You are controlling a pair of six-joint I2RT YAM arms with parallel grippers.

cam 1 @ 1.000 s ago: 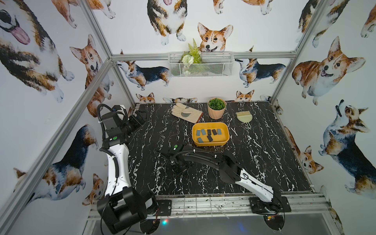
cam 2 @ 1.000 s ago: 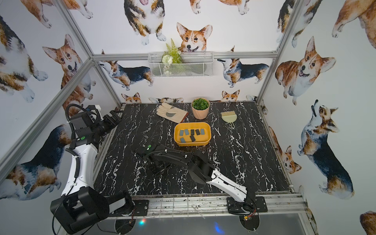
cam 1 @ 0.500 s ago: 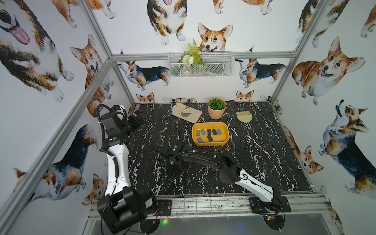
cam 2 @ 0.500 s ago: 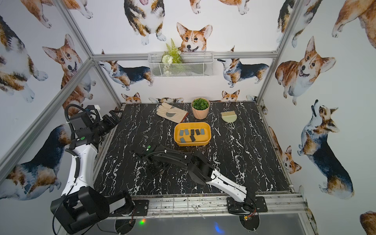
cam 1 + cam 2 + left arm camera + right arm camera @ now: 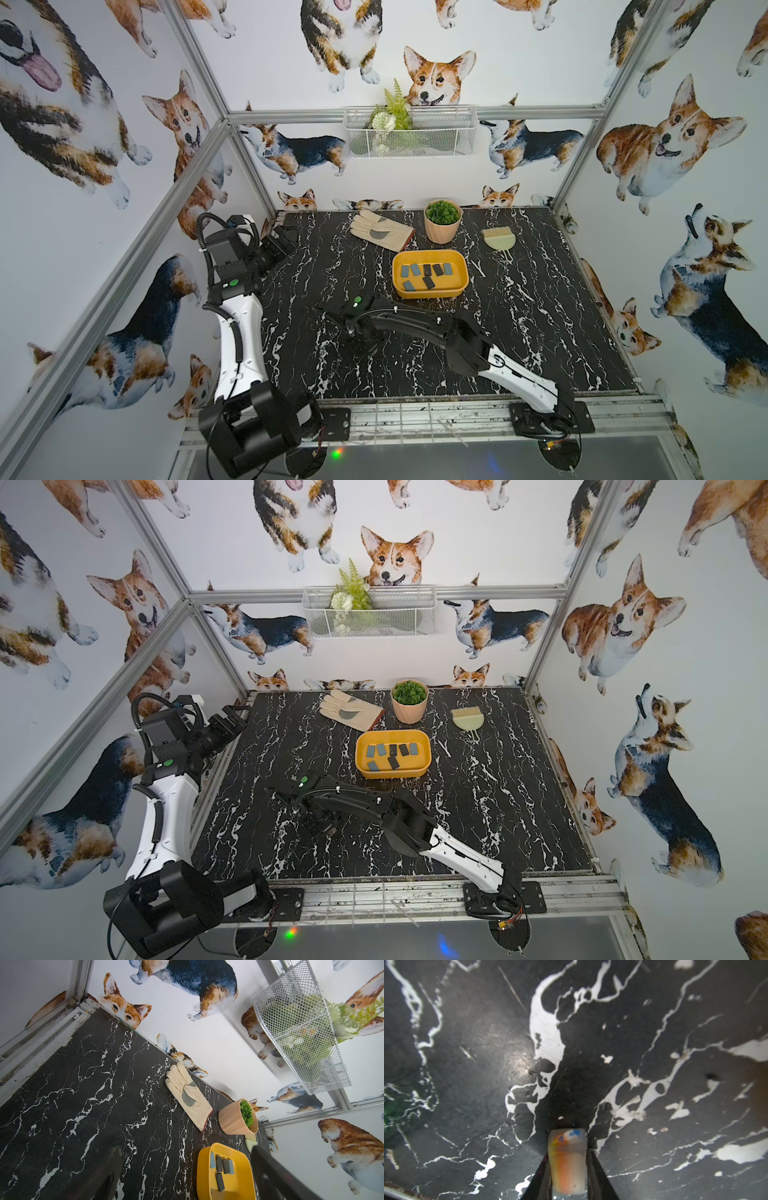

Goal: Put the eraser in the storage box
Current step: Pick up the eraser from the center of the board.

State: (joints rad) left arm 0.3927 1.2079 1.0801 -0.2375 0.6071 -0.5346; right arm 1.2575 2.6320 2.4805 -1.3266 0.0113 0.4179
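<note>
While the right arm reaches low over the black marble table point(image 5: 519, 324), the right gripper point(image 5: 568, 1155) pinches a white-and-orange eraser point(image 5: 566, 1169). Contact with the table is unclear. Left gripper point(image 5: 286, 243) gapes wide at the left rear edge. Eraser hidden in both top views. Storage box point(image 5: 430, 293) is well apart. Corgi wallpaper point(image 5: 665, 141) all round.

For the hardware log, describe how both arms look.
The left arm and right arm match but for the forearm, white on the left and black on the right: white lower shell, black joints and base, a green light near the wrist. Black ribbed cable runs along the left; white ties dot the right.
</note>
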